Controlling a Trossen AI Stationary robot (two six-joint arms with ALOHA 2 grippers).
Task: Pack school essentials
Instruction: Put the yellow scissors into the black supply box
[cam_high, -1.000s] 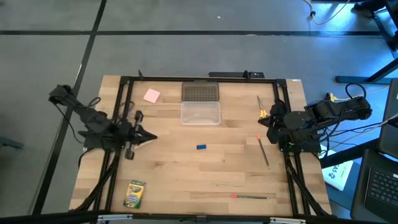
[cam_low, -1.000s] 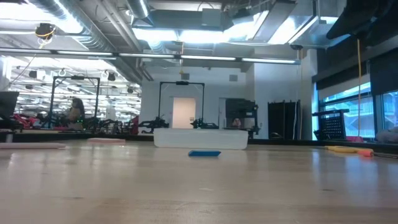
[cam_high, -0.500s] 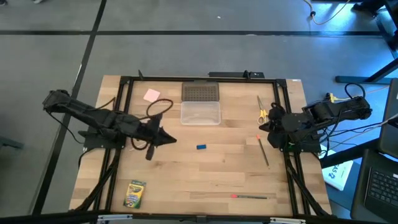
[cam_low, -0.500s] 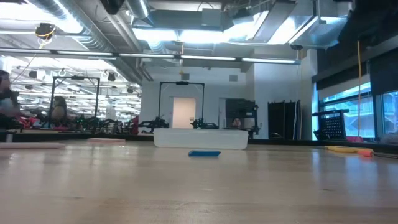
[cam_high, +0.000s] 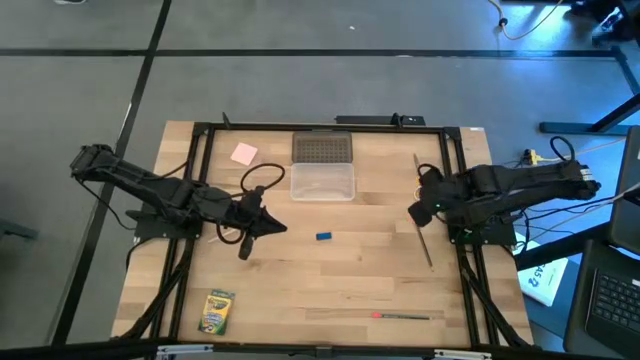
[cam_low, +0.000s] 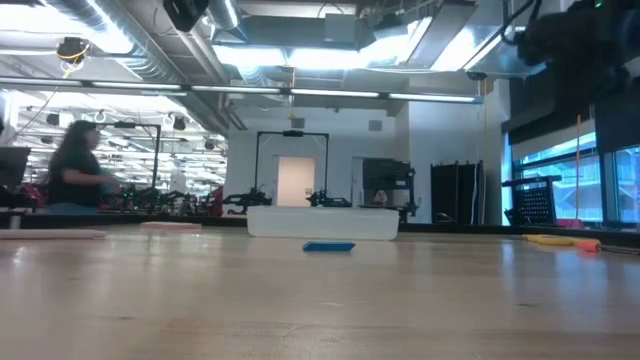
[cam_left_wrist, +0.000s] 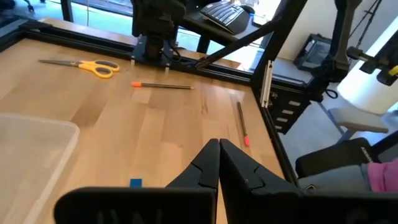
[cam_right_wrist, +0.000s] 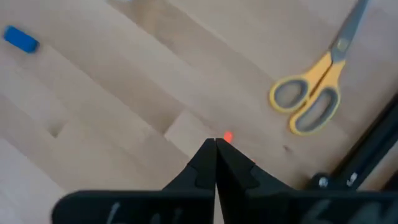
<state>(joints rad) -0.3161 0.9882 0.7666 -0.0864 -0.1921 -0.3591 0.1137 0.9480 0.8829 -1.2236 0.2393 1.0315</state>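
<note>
A tiny blue block lies mid-table. My left gripper is shut and empty, left of the block, which also shows in the left wrist view. My right gripper is shut and empty above the orange end of the dark pencil. The yellow-handled scissors lie flat just beyond it. The pink pad lies at the far left, the crayon box at the near left, and the red-ended dark pencil along the near edge.
A clear plastic case with its dotted grey lid behind it stands at the far middle. A black frame runs along the table's edges. In the low view a person shows far off in the room.
My left gripper has reached toward the table's right edge, closer to the blue block, and stays shut. My right gripper has moved down toward the table, over the pencil's orange end. Nothing on the table has moved.
</note>
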